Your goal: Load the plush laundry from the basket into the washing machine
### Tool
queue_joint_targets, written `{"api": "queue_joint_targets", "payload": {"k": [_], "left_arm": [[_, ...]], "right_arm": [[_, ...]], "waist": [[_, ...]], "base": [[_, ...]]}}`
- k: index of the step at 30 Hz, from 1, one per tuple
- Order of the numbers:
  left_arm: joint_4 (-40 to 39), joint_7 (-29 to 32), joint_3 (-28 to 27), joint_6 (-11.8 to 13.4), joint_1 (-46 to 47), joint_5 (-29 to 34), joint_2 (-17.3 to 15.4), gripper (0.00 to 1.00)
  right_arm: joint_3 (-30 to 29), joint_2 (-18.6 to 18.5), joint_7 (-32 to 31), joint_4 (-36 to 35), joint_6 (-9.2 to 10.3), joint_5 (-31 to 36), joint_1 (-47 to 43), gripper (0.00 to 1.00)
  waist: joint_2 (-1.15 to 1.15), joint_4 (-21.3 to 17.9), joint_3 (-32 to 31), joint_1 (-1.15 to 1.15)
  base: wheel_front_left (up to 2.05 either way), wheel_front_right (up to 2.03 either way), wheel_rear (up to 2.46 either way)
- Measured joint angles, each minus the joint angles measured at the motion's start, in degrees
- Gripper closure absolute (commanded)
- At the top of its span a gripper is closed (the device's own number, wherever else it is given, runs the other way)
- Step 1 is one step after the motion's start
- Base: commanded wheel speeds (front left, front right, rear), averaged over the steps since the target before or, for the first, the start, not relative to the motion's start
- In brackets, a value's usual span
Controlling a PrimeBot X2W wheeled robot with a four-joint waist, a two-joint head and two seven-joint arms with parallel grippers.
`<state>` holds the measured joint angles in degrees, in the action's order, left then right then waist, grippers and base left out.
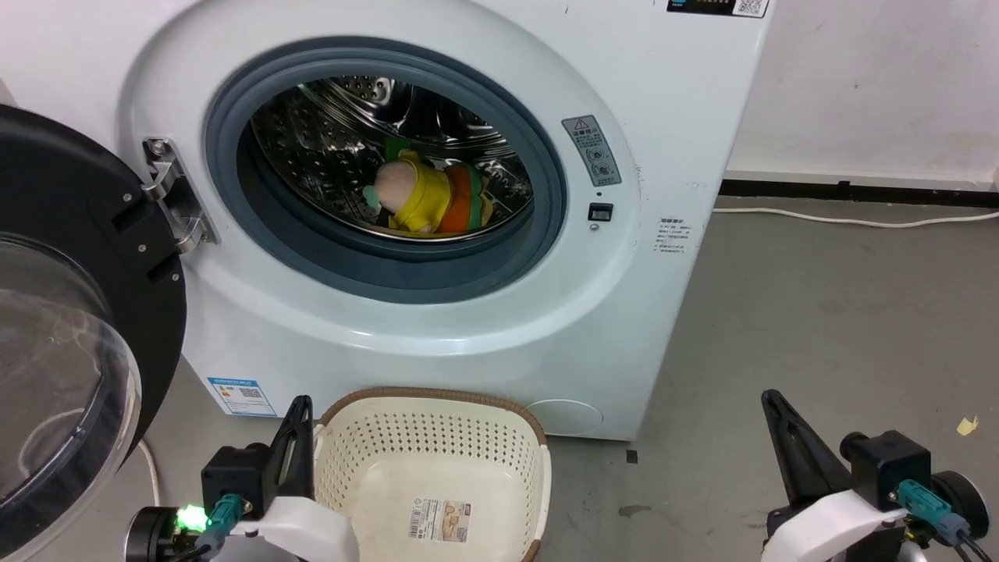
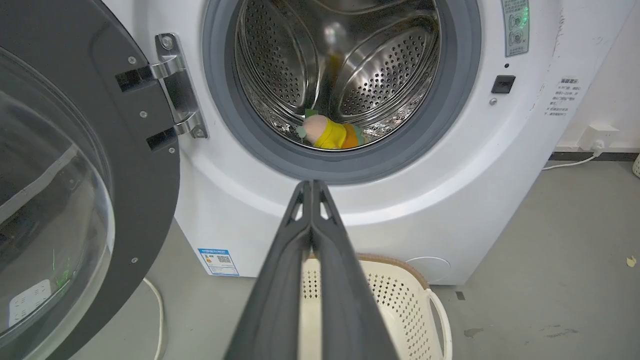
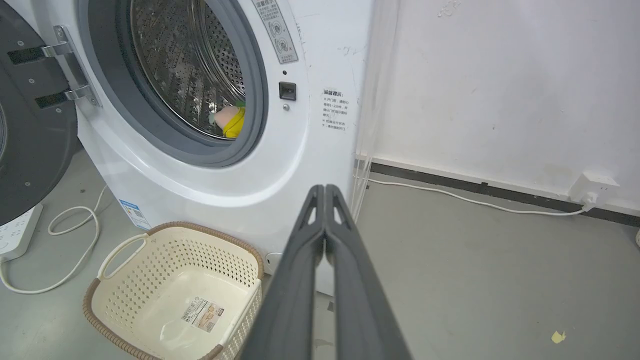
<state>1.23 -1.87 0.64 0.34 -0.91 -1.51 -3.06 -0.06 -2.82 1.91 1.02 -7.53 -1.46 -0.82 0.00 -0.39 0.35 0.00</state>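
Observation:
The plush laundry point(image 1: 428, 199) lies inside the steel drum of the washing machine point(image 1: 663, 101), pinkish head to the left, yellow body and orange bun behind it. From the wrist cameras the plush laundry point(image 2: 330, 134) point(image 3: 231, 120) rests low in the drum. The cream basket point(image 1: 367, 484) stands on the floor before the machine, holding nothing but its floor sticker. My left gripper point(image 1: 300, 407) is shut and empty beside the basket's left rim. My right gripper point(image 1: 769, 400) is shut and empty, over the floor to the right. The door point(image 1: 86, 312) hangs open on the left.
A white cable point(image 1: 851, 218) runs along the floor by the back wall to a socket point(image 3: 592, 187). A power strip point(image 3: 17, 232) and looped cord lie left of the machine. A small yellow scrap point(image 1: 968, 425) lies on the grey floor.

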Motion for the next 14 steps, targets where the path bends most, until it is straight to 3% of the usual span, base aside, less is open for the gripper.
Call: {"api": "queue_joint_targets", "payload": {"k": [14], "left_arm": [[-0.85,1.71,-0.43,-0.08,0.03,1.09,0.11,1.00]], "right_arm": [[0.04,0.00,-1.82,-0.66,-0.01,1.02,0.13,1.00]], "waist": [[0.00,0.40,-0.35,0.00]], "base": [[0.00,0.00,0.00]]}}
